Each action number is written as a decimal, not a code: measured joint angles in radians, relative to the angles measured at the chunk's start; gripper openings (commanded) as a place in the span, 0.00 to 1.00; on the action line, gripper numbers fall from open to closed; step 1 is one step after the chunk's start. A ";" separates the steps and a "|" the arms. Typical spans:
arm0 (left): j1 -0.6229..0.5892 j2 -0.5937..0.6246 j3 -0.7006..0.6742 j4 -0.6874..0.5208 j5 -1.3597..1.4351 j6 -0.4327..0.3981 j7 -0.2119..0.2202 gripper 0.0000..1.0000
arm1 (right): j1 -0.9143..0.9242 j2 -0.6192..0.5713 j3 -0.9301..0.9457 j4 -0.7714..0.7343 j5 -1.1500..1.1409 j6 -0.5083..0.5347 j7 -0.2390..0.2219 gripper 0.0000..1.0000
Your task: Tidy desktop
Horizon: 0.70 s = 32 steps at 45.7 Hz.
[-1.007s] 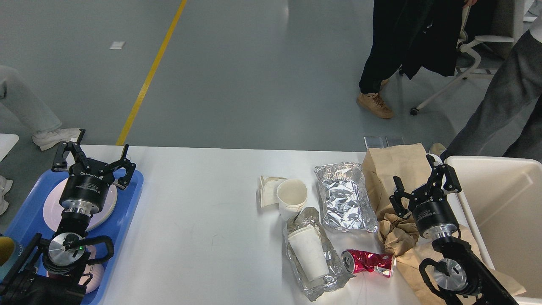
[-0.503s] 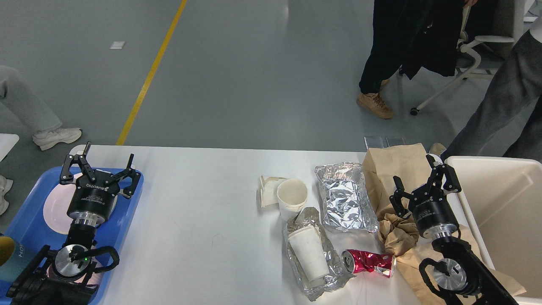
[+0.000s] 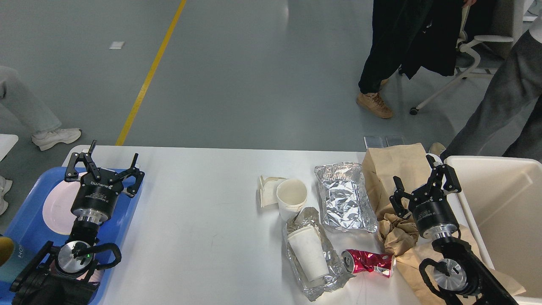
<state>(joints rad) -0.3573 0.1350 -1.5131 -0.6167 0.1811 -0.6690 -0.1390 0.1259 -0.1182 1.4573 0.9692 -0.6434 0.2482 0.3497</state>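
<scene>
Desktop (image 3: 203,220) below, between left tool (image 3: 111,161) and right tool (image 3: 417,178).

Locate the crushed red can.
Head view, lower right of the desktop: the crushed red can lies on its side between the foil-wrapped white cup and the crumpled brown paper.

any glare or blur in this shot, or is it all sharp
Head view: sharp throughout, no motion blur on either end effector, left or right. Soft overhead light gives only faint shadows on the desktop. Bright glints on the foil and the red can; a pale sheen on the floor.
</scene>
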 measured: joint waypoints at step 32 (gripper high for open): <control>0.000 0.000 0.001 0.000 0.000 -0.003 0.001 0.96 | 0.000 -0.001 0.000 0.000 0.000 0.000 0.000 1.00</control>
<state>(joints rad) -0.3574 0.1350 -1.5125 -0.6166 0.1810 -0.6719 -0.1380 0.1257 -0.1189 1.4573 0.9695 -0.6435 0.2485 0.3497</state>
